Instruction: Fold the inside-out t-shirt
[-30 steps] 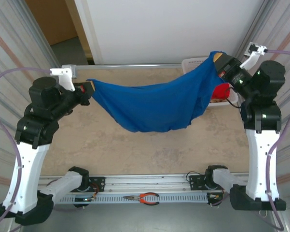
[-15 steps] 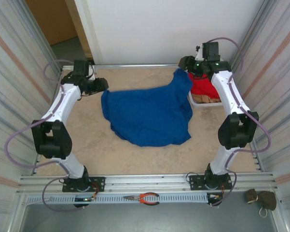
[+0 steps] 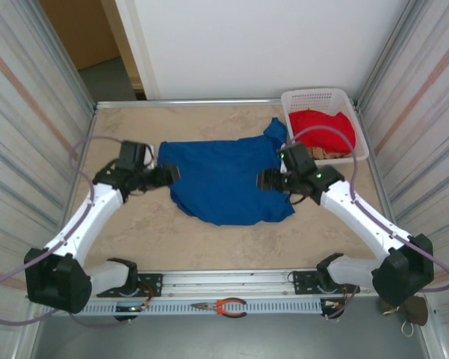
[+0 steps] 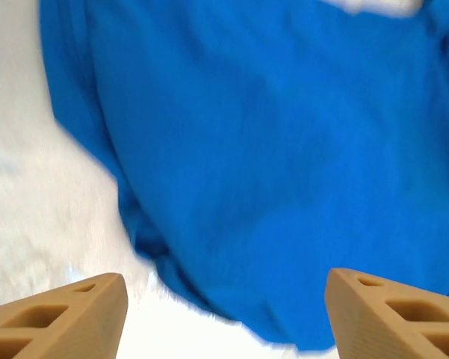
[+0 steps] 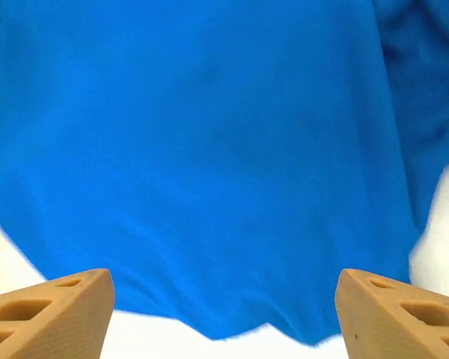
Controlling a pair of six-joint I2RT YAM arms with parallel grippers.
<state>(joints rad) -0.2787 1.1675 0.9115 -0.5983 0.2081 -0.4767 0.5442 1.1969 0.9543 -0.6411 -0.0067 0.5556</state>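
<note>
The inside-out t-shirt [image 3: 224, 182], royal blue, lies spread and somewhat rumpled on the middle of the table, with one sleeve reaching toward the basket. My left gripper [image 3: 172, 174] hovers at the shirt's left edge, and my right gripper [image 3: 264, 180] hovers over its right part. Both are open and hold nothing. In the left wrist view the tan fingertips [image 4: 97, 299] stand wide apart, with the shirt [image 4: 269, 149] just beyond my left gripper [image 4: 225, 303]. In the right wrist view the shirt [image 5: 209, 149] lies ahead of my open right gripper [image 5: 224, 299], its edge between the fingertips [image 5: 358, 295].
A white basket [image 3: 295, 97] at the back right holds a red garment [image 3: 323, 127] and a tan cloth [image 3: 330, 155]. Red-handled pliers [image 3: 224, 306] lie on the front rail. Corrugated walls close in both sides. Bare table [image 3: 142, 232] lies in front of the shirt.
Both grippers have opened and let go of the shirt, which dropped flat onto the table. Both arms have drawn back from the far corners and now hover above the shirt.
</note>
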